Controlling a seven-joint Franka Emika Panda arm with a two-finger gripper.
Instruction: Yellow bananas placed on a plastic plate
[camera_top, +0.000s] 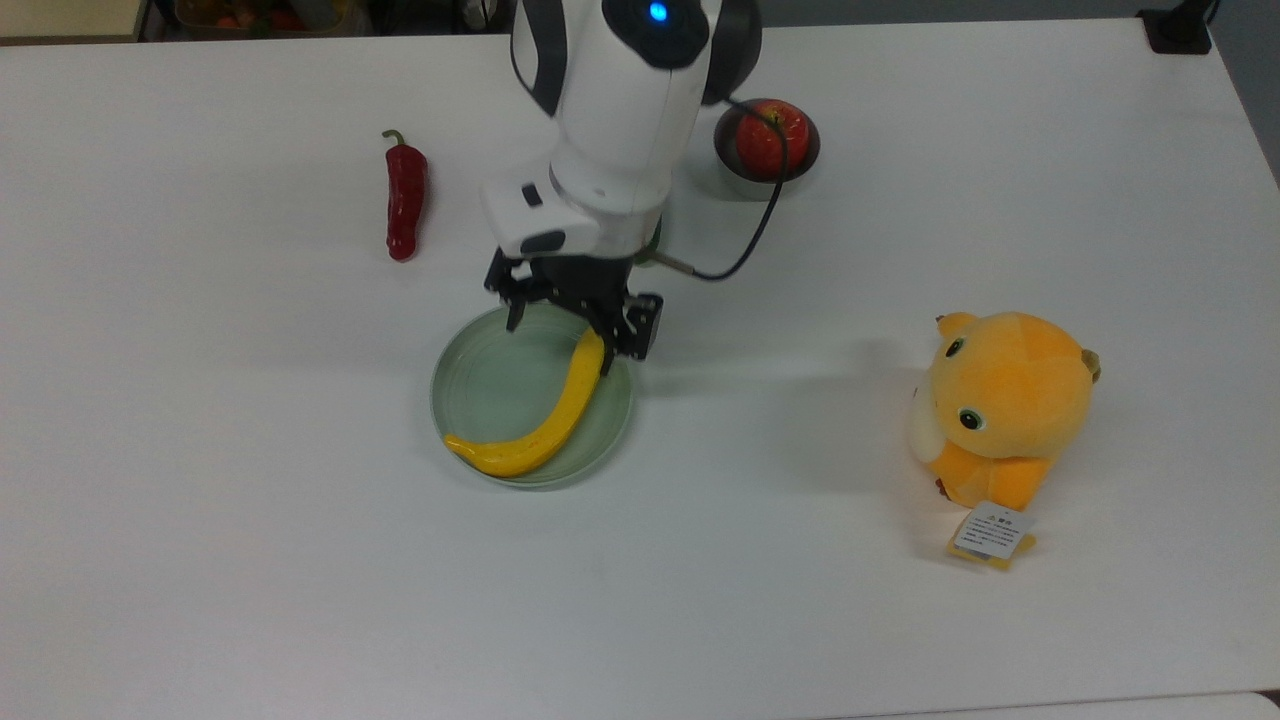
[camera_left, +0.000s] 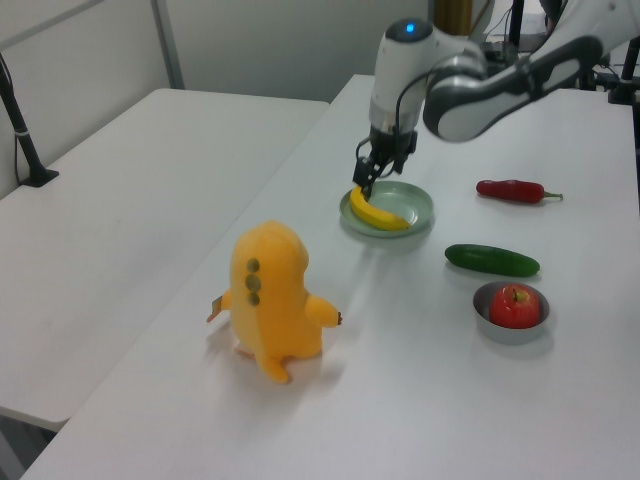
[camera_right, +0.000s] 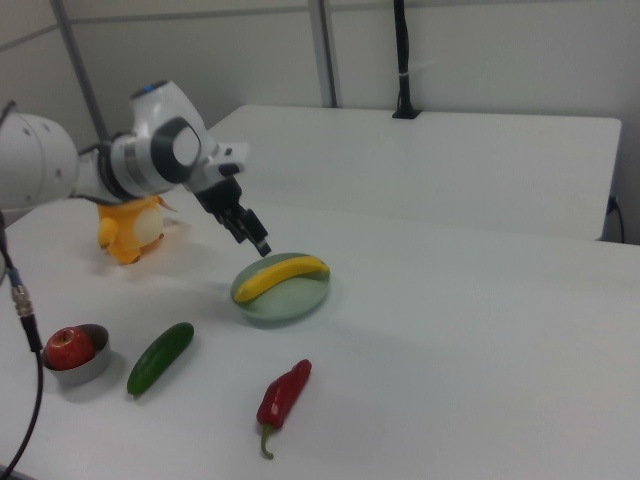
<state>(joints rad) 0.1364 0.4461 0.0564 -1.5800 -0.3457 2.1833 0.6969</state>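
Observation:
The yellow banana lies flat in the pale green plastic plate, curving from the plate's near left rim to its far right rim in the top view. My gripper hangs just above the banana's far end, open, with nothing between its fingers. In the left view the banana rests along the left side of the plate, with the gripper raised over it. The right view shows the gripper clear of the banana and the plate.
A red chili pepper lies to the top view's left of the arm. A red apple sits in a small metal bowl to the top view's right of the arm. A green cucumber lies between plate and bowl. An orange plush toy stands at the top view's right.

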